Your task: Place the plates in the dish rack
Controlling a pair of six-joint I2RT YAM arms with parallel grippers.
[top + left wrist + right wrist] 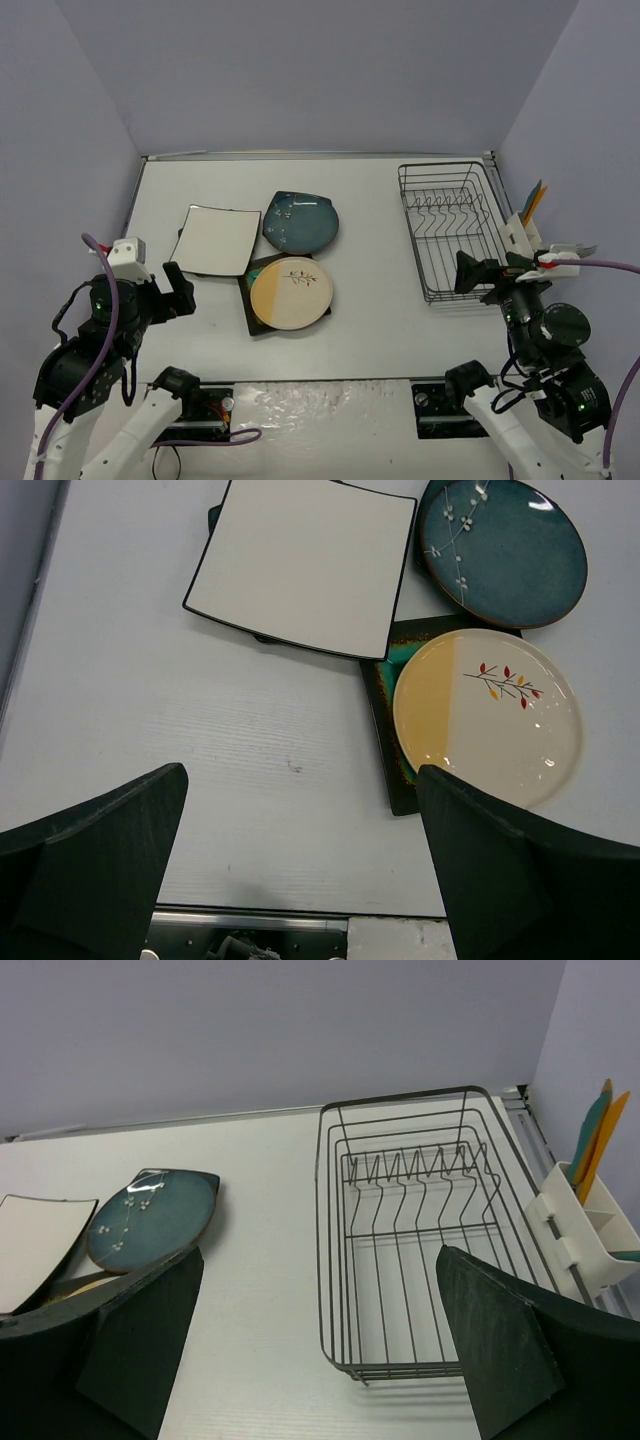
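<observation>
— Where are the plates (290,285) lying?
— They're sitting clustered left of centre on the table (370,250), some overlapping others. The rack (450,250) is standing well right, a utensil holder (528,232) hanging on its right side.

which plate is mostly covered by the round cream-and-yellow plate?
The black square plate with the teal centre: the round cream-and-yellow plate lies on it, leaving only an edge strip showing. The white square plate and teal-blue plate lie uncovered.

Six plates lie on the tabletop, left of its middle: one white square plate (215,240), one teal-blue plate (300,222), one cream-and-yellow plate (290,291), one black square plate (250,320) and two mostly hidden dark plates. One dish rack (445,225) stands by the right edge, with one white utensil holder (590,1230) on its side. Two grippers hang at the near edge: the left gripper (300,770) and the right gripper (320,1253).
</observation>
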